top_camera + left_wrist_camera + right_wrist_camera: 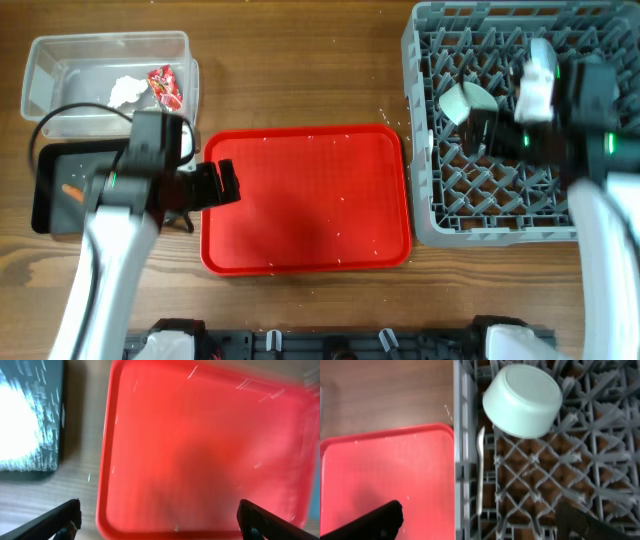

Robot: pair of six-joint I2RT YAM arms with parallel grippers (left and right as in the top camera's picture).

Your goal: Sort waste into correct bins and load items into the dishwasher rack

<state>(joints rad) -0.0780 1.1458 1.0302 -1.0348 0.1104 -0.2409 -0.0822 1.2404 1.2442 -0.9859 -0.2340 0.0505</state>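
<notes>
Left pincer apart over red tray, 9 o'clock edge. Right pincer apart above rack; pale green bowl bottom-up, white spoon at its 7 o'clock.

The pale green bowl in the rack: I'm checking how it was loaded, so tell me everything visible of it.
The bowl is pale whitish-green, smooth, seemingly plastic, round with a flat base. It sits upside down and tilted, base facing up, rim among the pegs of the grey rack, near one side wall. A white spoon lies right beside it; contact is unclear.
</notes>
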